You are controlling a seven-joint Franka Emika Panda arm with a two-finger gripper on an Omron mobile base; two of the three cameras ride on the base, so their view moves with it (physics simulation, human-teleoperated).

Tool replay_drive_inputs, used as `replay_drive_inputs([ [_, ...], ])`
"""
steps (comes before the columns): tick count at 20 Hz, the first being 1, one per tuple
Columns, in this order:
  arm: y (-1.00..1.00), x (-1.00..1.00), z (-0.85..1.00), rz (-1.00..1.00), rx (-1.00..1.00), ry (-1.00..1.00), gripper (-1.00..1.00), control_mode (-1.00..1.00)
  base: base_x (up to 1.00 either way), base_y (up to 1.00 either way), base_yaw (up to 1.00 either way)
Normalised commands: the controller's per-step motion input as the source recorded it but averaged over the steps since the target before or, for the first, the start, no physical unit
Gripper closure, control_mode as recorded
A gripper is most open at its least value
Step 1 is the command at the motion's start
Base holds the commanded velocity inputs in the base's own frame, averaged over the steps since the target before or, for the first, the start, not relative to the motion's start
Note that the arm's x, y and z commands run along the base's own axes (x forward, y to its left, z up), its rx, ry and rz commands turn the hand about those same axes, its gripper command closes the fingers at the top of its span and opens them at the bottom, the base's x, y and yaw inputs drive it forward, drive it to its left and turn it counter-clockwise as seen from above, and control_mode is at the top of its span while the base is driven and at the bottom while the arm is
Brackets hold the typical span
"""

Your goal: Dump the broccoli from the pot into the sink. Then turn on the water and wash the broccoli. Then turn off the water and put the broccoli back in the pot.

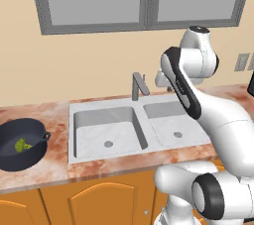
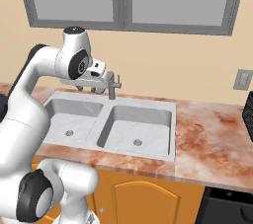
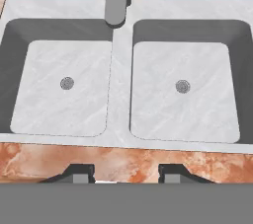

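Looking from the left base view, the pot point(image 1: 20, 144) is seen on the counter point(image 1: 54, 115) left of the sink point(image 1: 79, 157), well apart from the arm, with the broccoli point(image 1: 21, 145) inside; the pot is judged rigid and fairly heavy, best taken at a loop handle point(image 1: 46, 136), the floret light and easily crushed. In the right base view the gripper point(image 2: 89, 88) is found high beside the faucet point(image 2: 112, 86), its opening hard to judge. In the hand view both dry basins are shown, and the fingertips point(image 3: 78, 173) are seen partly apart, holding nothing.

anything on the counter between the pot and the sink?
No. In the left base view, only a bare strip of marbled counter separates the pot from the sink.
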Motion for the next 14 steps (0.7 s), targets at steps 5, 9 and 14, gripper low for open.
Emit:
replay_drive_inputs([
  [5,0.25,0.0,0.0,0.0,0.0,0.0,-1.0,-1.0,0.0,0.0,0.0],
  [9,0.52,0.0,0.0,0.0,0.0,0.0,-1.0,-1.0,0.0,0.0,0.0],
  [14,0.64,0.0,0.0,0.0,0.0,0.0,-1.0,-1.0,0.0,0.0,0.0],
])
